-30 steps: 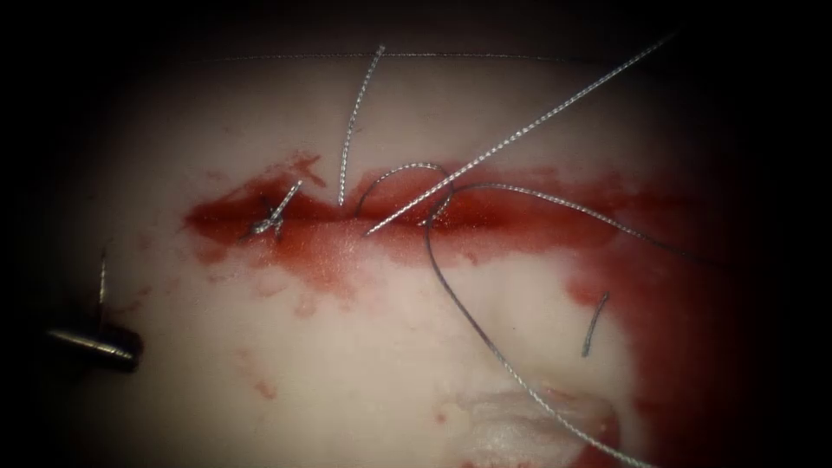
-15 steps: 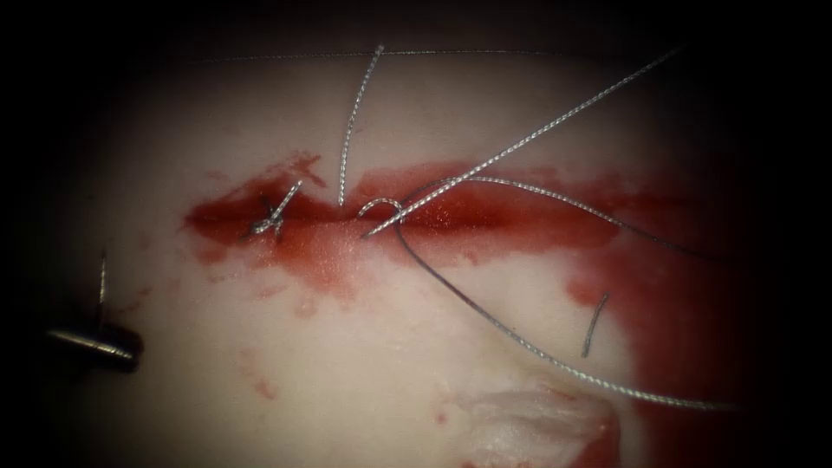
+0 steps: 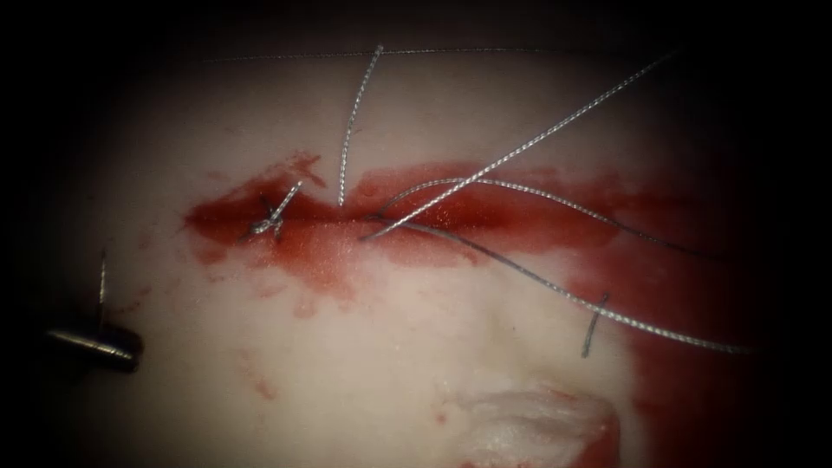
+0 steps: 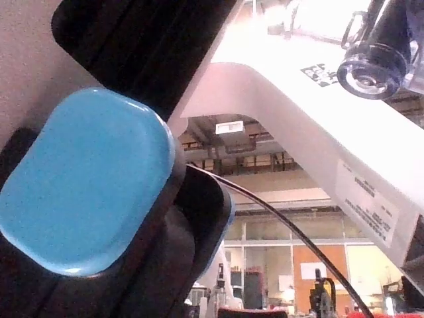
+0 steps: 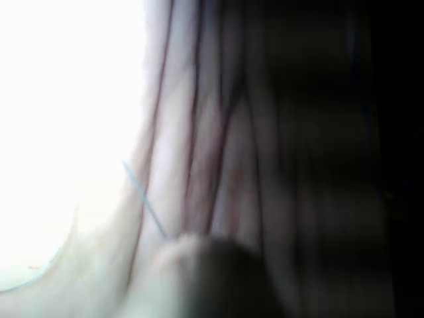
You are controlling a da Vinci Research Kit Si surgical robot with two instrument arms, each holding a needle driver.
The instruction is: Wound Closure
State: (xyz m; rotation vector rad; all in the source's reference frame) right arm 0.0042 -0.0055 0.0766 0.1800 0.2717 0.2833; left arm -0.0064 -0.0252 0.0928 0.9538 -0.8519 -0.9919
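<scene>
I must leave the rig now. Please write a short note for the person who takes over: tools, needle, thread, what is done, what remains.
Left tool, right tool: I cannot tell what they hold.
Needle: I cannot tell where it is.
Thread: comes out of the cut near its middle, with strands running to the right. The loop seen there a second ago has been drawn flat.
Done: one knotted stitch at the cut's left end. A cut end of thread lies on the tissue at the right.
Left: the cut right of the knotted stitch is open, with red fluid around it.

Left claw [image 3: 91, 345] at far left edge, low, jaws indistinct.
</scene>
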